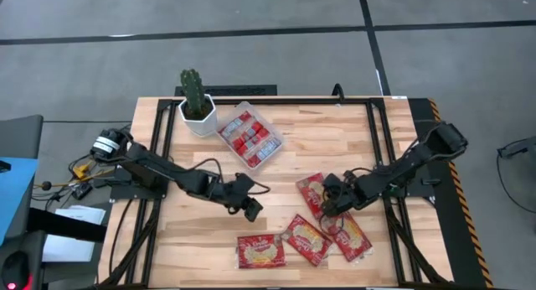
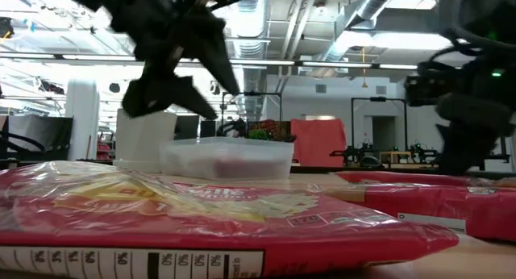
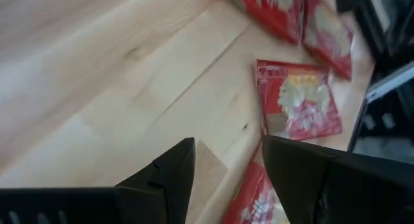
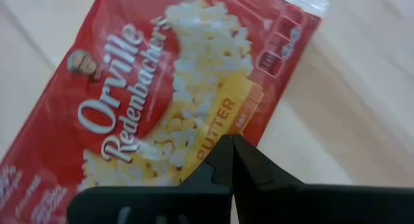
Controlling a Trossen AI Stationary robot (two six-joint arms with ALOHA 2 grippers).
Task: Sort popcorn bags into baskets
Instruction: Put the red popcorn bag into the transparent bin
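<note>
I count four large popcorn bags lying flat on the wooden table, all glossy red film with a yellow-orange popcorn picture. One bag sits at about 6 o'clock from the table's middle, a second bag just beside it, a third bag next along, and a fourth bag up toward 4 o'clock. Smaller red packets with pale markings lie packed in the clear plastic basket, a shallow rectangular tray at roughly 11 o'clock, tilted on the diagonal. Just beside it, toward 10 o'clock, stands a white hexagonal pot with a ribbed green cactus.

My right gripper is low over the fourth bag; in its wrist view the dark fingers meet at a point above the "Butter" print, pinched together with nothing between them that I can see. My left gripper hovers over bare planks near the middle, its two fingers parted a moderate way and holding nothing.
</note>
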